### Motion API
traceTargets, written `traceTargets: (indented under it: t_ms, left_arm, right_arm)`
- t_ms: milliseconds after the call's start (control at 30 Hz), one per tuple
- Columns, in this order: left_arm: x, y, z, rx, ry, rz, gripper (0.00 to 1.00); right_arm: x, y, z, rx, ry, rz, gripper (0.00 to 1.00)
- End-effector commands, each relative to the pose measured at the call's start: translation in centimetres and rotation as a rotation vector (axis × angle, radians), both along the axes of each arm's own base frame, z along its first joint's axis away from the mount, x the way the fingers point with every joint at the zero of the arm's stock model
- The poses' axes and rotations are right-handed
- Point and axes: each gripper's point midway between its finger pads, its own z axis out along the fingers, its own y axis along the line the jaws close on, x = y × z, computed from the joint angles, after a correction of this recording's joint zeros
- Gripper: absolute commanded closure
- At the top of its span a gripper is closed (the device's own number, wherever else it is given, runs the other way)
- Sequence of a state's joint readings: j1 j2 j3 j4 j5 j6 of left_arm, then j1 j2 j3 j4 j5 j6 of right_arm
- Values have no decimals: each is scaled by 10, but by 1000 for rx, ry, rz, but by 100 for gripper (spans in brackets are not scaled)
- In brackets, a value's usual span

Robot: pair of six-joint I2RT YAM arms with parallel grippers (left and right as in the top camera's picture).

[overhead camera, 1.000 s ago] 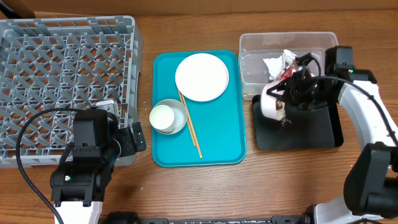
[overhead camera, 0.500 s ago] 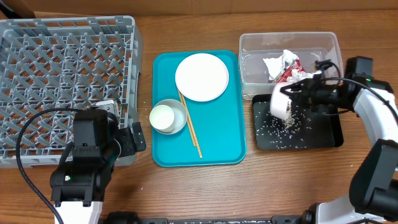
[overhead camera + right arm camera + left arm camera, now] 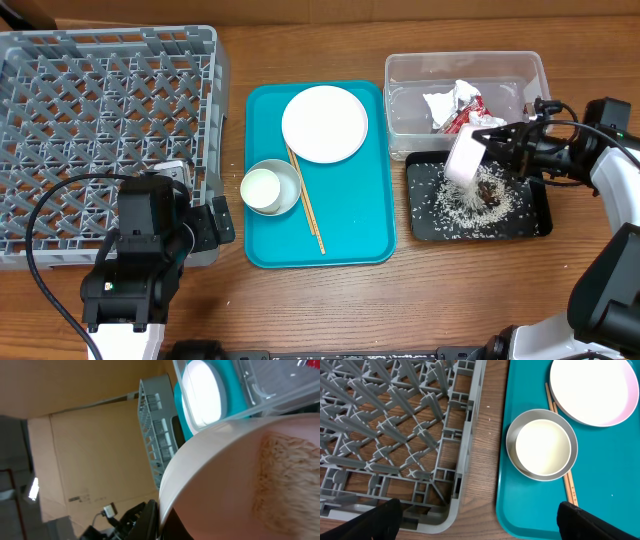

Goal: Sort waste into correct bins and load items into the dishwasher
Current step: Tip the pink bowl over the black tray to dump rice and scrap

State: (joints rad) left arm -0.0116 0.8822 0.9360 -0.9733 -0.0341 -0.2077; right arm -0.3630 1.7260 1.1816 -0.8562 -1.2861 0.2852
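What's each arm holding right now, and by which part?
The right gripper holds the small white cup by its rim, tipped over the black tray. The left gripper holds nothing.

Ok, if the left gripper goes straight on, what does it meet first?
Probably bare table between the grey rack and teal tray; the left gripper has open fingers that might clip either; depth unclear.

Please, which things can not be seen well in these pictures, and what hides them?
Right wrist: the tipped white bowl fills the lower right of the view, hiding how the right gripper grips it, and the black tray.
Left wrist: the chopsticks pass under the plate and the grey bowl.
Overhead: the brown lump is too small to identify.
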Motion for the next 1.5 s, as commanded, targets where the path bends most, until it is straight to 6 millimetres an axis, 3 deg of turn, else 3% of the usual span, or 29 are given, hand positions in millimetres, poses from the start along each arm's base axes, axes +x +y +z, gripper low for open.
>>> traceTargets:
  t_ms: [0, 267, 867, 1167, 1233, 1333, 1400, 1467]
  left_arm:
    - [3, 0, 9, -1, -24, -1, 0]
    - [3, 0, 9, -1, -24, -1, 0]
    - [3, 0, 9, -1, -24, -2, 0]
    - [3, 0, 9, -1, -24, -2, 0]
    - [3, 0, 9, -1, -24, -1, 0]
    - [3, 0, 9, -1, -24, -2, 0]
    - [3, 0, 9, -1, -25, -1, 0]
    - [3, 0, 9, -1, -25, -1, 0]
  right_arm:
    - [-3, 4, 19, 114, -8, 12, 96]
    - [-9, 7, 48, 294, -11, 44, 96]
    - [-8, -13, 48, 400, 222, -47, 96]
    - [-5, -25, 48, 409, 229, -76, 96]
    - [-5, -25, 48, 402, 213, -74, 96]
    - [-1, -26, 48, 312, 39, -50, 96]
    - [0, -22, 41, 211, -85, -31, 96]
    - [0, -18, 27, 120, -91, -29, 96]
